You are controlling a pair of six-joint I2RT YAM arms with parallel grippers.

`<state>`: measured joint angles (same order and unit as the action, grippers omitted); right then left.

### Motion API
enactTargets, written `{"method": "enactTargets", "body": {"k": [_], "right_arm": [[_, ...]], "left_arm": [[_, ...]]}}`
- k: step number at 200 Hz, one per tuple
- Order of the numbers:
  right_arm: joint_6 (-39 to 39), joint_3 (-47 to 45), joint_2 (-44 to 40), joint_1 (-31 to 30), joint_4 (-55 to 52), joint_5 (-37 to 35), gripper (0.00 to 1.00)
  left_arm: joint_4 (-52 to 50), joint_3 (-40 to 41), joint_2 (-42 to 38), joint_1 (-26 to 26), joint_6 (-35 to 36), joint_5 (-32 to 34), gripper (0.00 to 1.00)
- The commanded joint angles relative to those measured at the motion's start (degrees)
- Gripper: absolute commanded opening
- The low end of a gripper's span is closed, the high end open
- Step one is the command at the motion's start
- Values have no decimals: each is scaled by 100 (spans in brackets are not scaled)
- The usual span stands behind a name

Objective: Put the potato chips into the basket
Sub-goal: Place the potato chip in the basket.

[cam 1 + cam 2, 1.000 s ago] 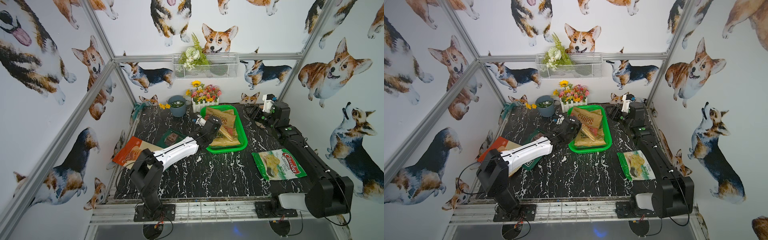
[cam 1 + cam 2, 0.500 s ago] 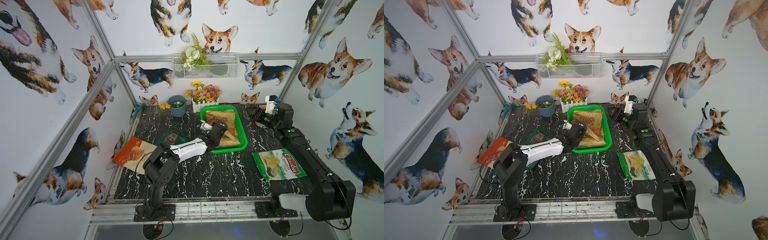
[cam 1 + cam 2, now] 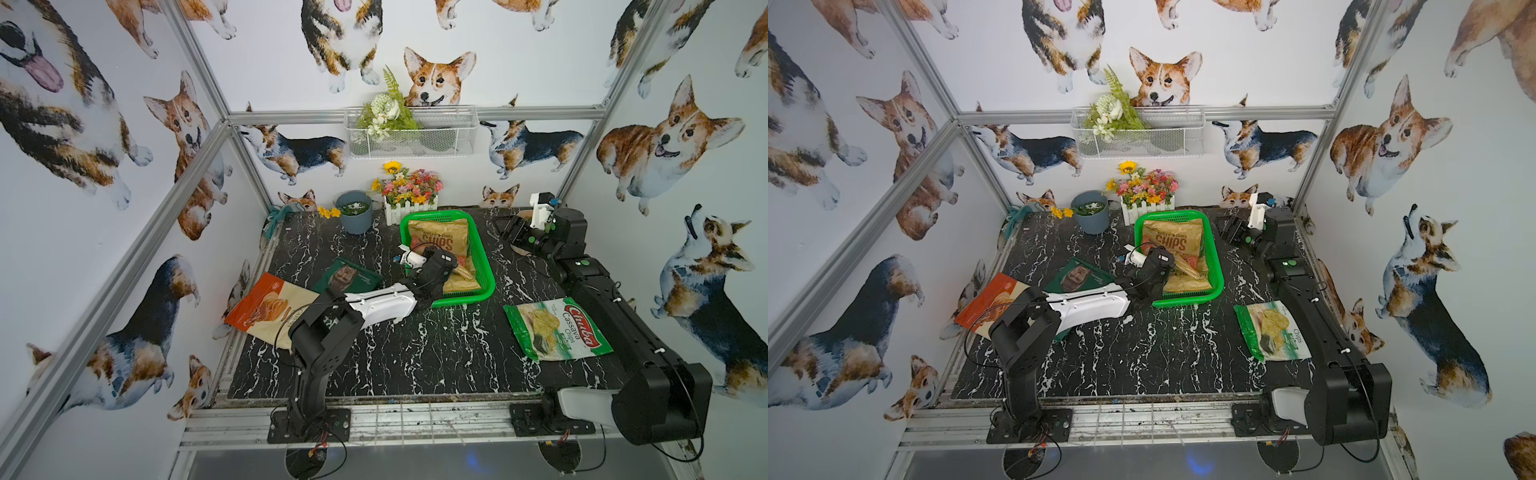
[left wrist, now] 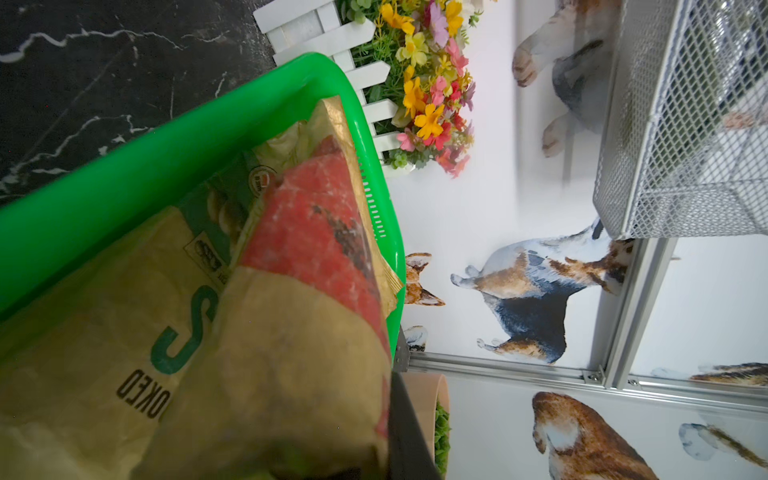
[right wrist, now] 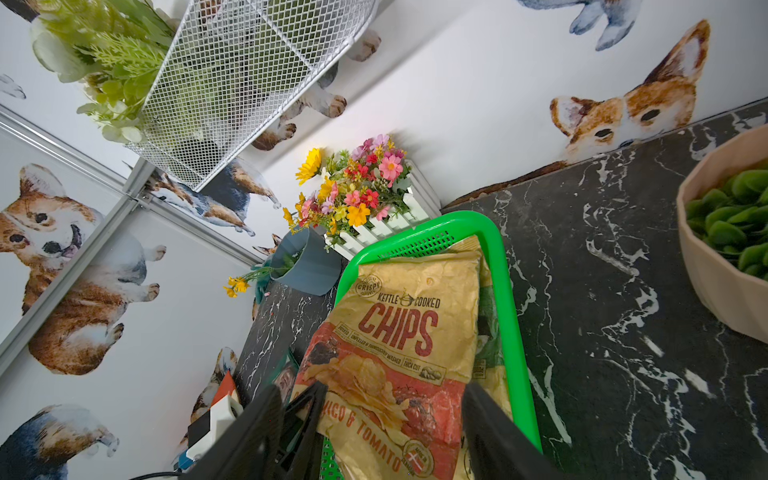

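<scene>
Both top views show the whole desk (image 3: 415, 353). The green basket (image 3: 487, 266) sits at the far middle. Two bags lie in it. The red bag (image 3: 436, 243) is on top. The tan bag (image 3: 459, 284) is under it and pokes out on the near side. Three more bags lie on the desk outside the basket. The orange bag (image 3: 266, 309) is at the left edge, with the dark bag (image 3: 349, 279) near it. The white bag (image 3: 557, 328) is on the right, next to the right arm (image 3: 615, 316).

The left gripper (image 3: 451, 272) is over the basket's near left part, with its jaws together. The left wrist view shows the red bag (image 4: 316, 249), very close, with the tan bag's (image 4: 104, 311) green letters below. I cannot tell if the gripper pinches a bag edge.

The right gripper (image 3: 505, 227) is at the far right, beside the basket and not touching it. The right wrist view shows its fingers (image 5: 494, 432) wide apart, and "CHIPS" on the red bag. It also shows a peach pot (image 5: 719, 286) of green leaves. The top views hide most of that pot behind the right arm.

In a top view the right arm covers part of the white bag (image 3: 1271, 328). The left arm (image 3: 374, 305) covers the dark bag's near end.

The desk is black stone with white lines. The walls (image 3: 83, 249) are white with dog pictures. A wire basket (image 3: 440, 139) with flowers hangs on the far wall. Below it stand a flower box (image 3: 409, 205) and a blue pot (image 3: 353, 218).
</scene>
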<state>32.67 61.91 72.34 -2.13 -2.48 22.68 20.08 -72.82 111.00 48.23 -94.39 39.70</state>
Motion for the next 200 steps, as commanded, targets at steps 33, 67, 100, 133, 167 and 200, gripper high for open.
{"method": "enactTargets", "body": {"k": [33, 67, 100, 133, 167, 200], "right_arm": [[14, 53, 60, 2, -109, 101, 72], [-30, 134, 117, -3, -269, 166, 72], [-419, 723, 565, -207, -1039, 271, 69], [-1128, 1532, 1316, -1138, -2132, -377, 69], [-1039, 1561, 1872, -1721, -2347, -328, 67], [-1391, 1755, 2511, -2210, -3116, -747, 64]], "left_arm": [[61, -112, 144, 78, 18, 24, 22], [59, -12, -134, 98, 121, -724, 59], [-302, 194, -801, 134, 339, -1285, 60], [-1234, 329, -1700, 32, 1186, -1052, 65], [-1436, 823, -2520, -6, 1510, -755, 65], [-1550, 1325, -3112, -180, 1813, -448, 63]]}}
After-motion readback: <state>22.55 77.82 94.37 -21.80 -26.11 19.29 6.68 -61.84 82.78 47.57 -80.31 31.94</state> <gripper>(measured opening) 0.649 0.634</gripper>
